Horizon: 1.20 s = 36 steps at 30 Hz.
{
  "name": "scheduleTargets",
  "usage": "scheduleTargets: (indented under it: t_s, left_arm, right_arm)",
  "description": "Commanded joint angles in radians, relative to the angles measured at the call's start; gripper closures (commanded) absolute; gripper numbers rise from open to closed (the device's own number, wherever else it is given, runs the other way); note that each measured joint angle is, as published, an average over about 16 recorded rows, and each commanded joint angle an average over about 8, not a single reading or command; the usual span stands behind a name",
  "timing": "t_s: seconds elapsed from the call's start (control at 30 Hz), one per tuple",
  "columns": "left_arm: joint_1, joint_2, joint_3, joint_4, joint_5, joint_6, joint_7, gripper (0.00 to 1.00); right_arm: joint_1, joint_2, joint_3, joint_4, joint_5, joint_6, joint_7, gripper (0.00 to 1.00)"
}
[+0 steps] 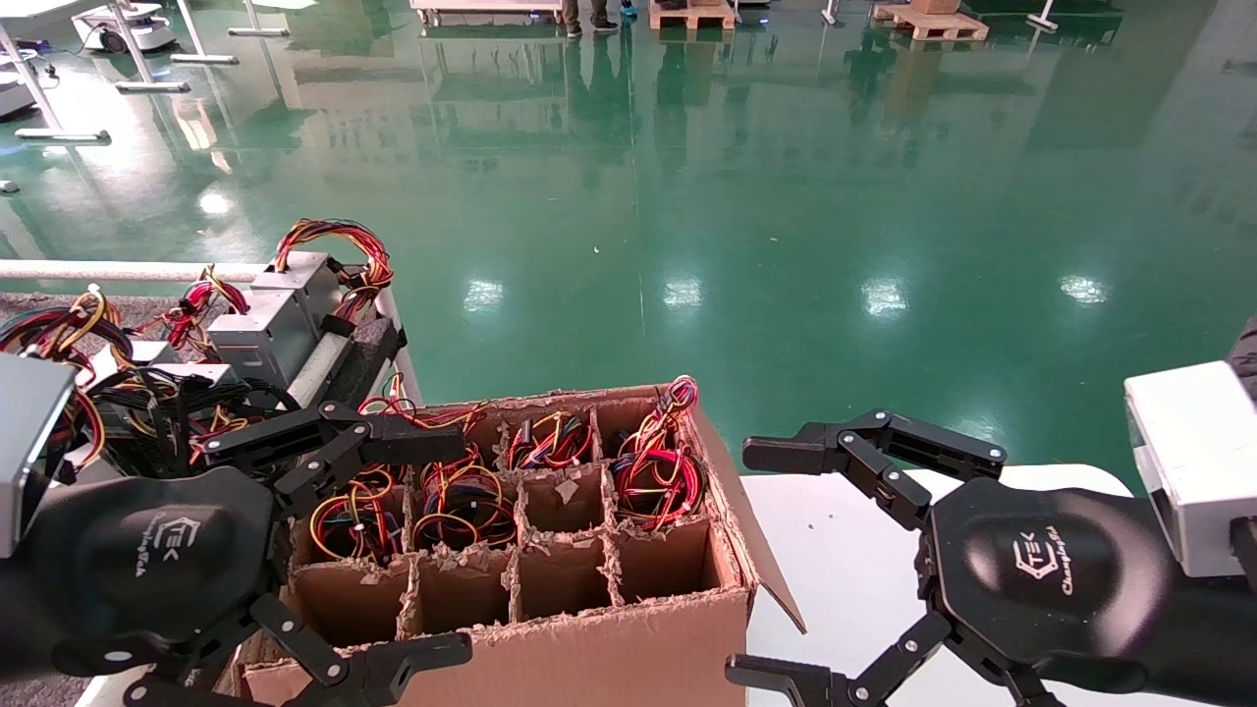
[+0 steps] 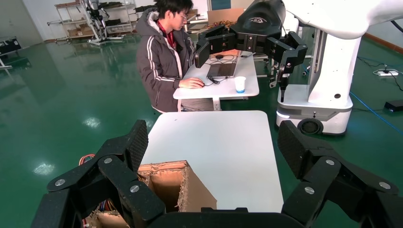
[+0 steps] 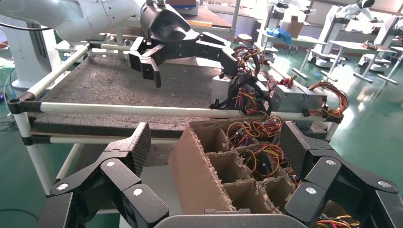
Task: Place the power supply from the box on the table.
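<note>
The brown box (image 1: 589, 658) with torn dividers stands in front of me, and its corner (image 2: 190, 190) also shows in the left wrist view. Several of its far cells hold wire coils. The power supply (image 1: 656, 479) shows as a thick red and black coil in a right-hand cell. My left gripper (image 1: 459, 547) hangs open over the box's left part, holding nothing. Open and empty too, my right gripper (image 1: 744, 563) hovers right of the box (image 3: 199, 166). The dark grey felt table (image 3: 109, 85) lies left of the box behind its white rail (image 3: 119, 110).
Several silver-grey units with wire bundles (image 1: 265, 324) crowd the felt table's far end. A smooth white tabletop (image 1: 845, 570) lies under my right gripper. The box's near cells (image 1: 560, 579) are empty. A seated person (image 2: 164, 57) works at a desk beyond the white tabletop.
</note>
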Motion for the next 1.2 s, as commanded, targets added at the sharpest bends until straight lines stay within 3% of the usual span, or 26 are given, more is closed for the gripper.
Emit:
scheduleTargets:
  t_s: [0.03, 0.6, 1.2]
  left_arm:
    - [0.000, 0.000, 0.000, 0.000, 0.000, 0.000, 0.000, 0.00]
    - [-0.012, -0.004, 0.031, 0.005, 0.048, -0.019, 0.036, 0.00]
    - [-0.218, 0.103, 0.258, 0.130, 0.280, -0.164, 0.170, 0.00]
  right_arm:
    - [0.000, 0.000, 0.000, 0.000, 0.000, 0.000, 0.000, 0.00]
    - [0.000, 0.000, 0.000, 0.000, 0.000, 0.000, 0.000, 0.00]
    - [0.000, 0.000, 0.000, 0.000, 0.000, 0.000, 0.000, 0.00]
